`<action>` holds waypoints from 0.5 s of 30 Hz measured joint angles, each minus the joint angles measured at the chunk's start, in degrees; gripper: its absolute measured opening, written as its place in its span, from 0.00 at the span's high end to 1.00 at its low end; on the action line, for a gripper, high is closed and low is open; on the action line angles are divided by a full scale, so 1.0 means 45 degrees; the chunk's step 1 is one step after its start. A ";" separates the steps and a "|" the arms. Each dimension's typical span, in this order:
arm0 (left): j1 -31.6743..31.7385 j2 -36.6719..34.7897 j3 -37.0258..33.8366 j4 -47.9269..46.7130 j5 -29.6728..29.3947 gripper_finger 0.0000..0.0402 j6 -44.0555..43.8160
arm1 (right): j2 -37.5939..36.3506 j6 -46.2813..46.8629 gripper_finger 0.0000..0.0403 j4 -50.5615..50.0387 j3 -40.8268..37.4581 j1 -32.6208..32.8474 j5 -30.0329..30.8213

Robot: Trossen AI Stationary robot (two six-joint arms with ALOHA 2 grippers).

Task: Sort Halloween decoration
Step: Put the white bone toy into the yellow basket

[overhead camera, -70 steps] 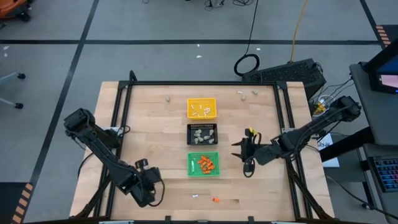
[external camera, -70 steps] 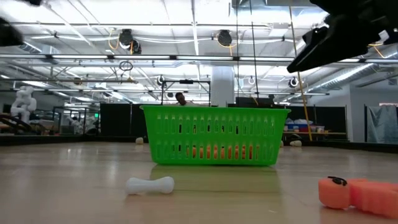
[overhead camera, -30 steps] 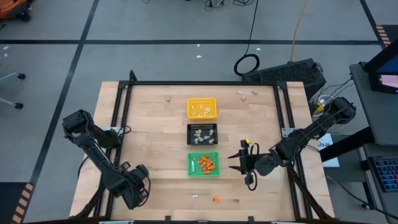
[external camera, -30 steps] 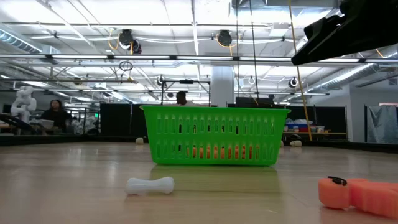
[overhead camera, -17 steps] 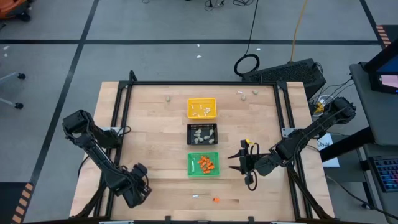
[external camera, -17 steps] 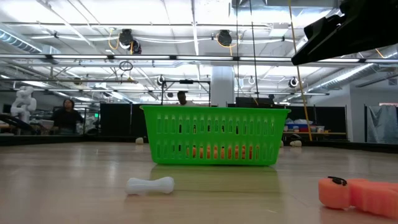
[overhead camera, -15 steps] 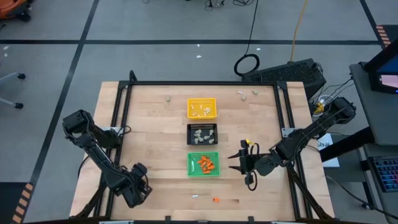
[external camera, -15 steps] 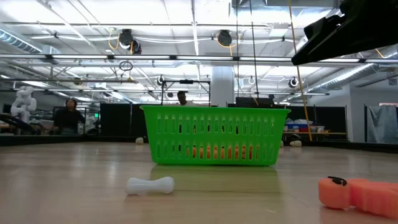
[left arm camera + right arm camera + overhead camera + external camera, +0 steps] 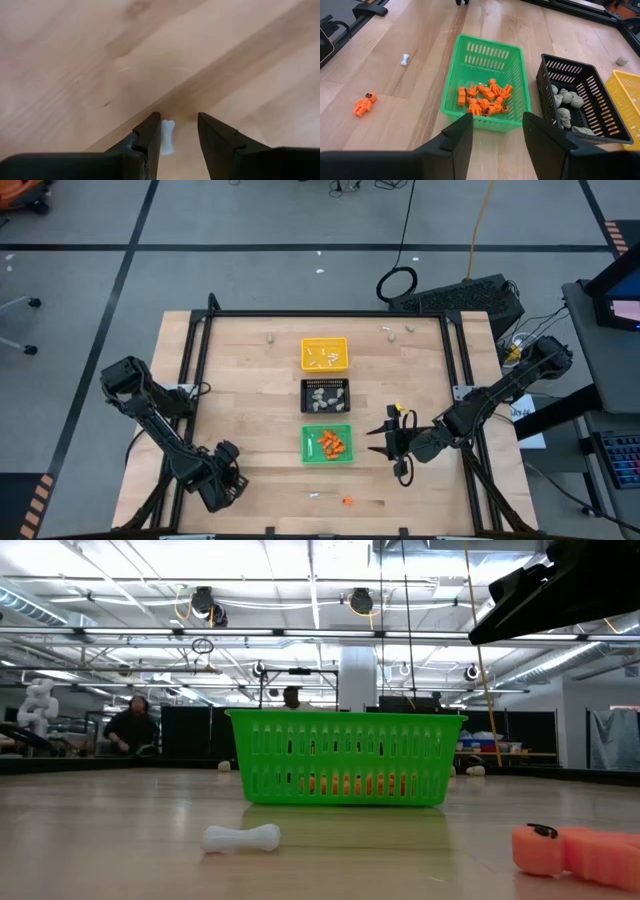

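We see the left gripper [image 9: 178,131] low over the bare wood at the table's near left corner, its two dark fingers [image 9: 147,137] parted with a gap between them. A small white bone [image 9: 167,137] shows in that gap, close to one finger; we cannot tell whether it is touched or merely lies on the table beyond. The right gripper [image 9: 495,130] hangs just beside the green tray [image 9: 516,54], on its right, jaws apart and holding nothing.

Outward from there, the green tray carries a heap of orange figures [image 9: 485,99]. Behind it in a row stand the black tray [image 9: 585,70] with beige-grey skulls [image 9: 566,114] and the yellow tray [image 9: 325,341] with thin white pieces [image 9: 323,358]. One orange figure [image 9: 364,104] and one white bone [image 9: 405,59] lie loose on the table [image 9: 250,410] in front of the green tray, near each other. Three pale lumps sit along the far edge: one [image 9: 269,337] left of the yellow tray, two [image 9: 398,330] to its right.

In the low view a person [image 9: 129,727] shows in the room behind. We can read no writing or labels anywhere.
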 joint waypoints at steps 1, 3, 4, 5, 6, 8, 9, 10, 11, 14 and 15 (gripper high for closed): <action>0.0039 0.0000 0.0000 0.0127 -0.0052 0.70 0.0288 | 0.0000 -0.0002 0.61 0.0000 0.0000 0.0000 0.0000; 0.0131 0.0000 0.0000 0.0222 -0.0058 0.70 0.0605 | 0.0000 -0.0045 0.61 0.0000 0.0000 0.0000 0.0000; 0.0168 0.0000 0.0000 0.0219 -0.0032 0.70 0.0814 | 0.0000 -0.0049 0.61 0.0000 0.0000 0.0000 0.0000; 0.0211 0.0000 0.0000 0.0222 0.0046 0.70 0.1101 | 0.0000 -0.0049 0.61 0.0000 0.0000 0.0000 0.0000; 0.0247 0.0000 0.0000 0.0217 0.0188 0.70 0.1409 | 0.0000 -0.0050 0.61 0.0000 0.0000 0.0000 0.0000; 0.0316 0.0000 0.0000 0.0201 0.0553 0.70 0.2170 | 0.0000 -0.0053 0.61 0.0000 0.0000 0.0000 0.0000; 0.0360 0.0000 0.0003 0.0180 0.0766 0.70 0.2510 | 0.0000 -0.0053 0.61 0.0000 0.0000 0.0000 0.0000; 0.0392 0.0000 0.0005 0.0151 0.0991 0.70 0.2873 | 0.0000 -0.0053 0.61 0.0000 0.0000 0.0000 0.0000; 0.0395 0.0000 0.0005 0.0136 0.1168 0.70 0.3248 | 0.0000 -0.0053 0.61 0.0000 0.0000 0.0000 0.0000; 0.0385 0.0000 0.0010 0.0115 0.1503 0.70 0.4222 | 0.0000 -0.0053 0.61 0.0000 0.0000 0.0000 0.0000; 0.0385 0.0000 0.0010 0.0105 0.1585 0.70 0.4408 | 0.0000 -0.0053 0.61 0.0000 0.0000 0.0000 0.0000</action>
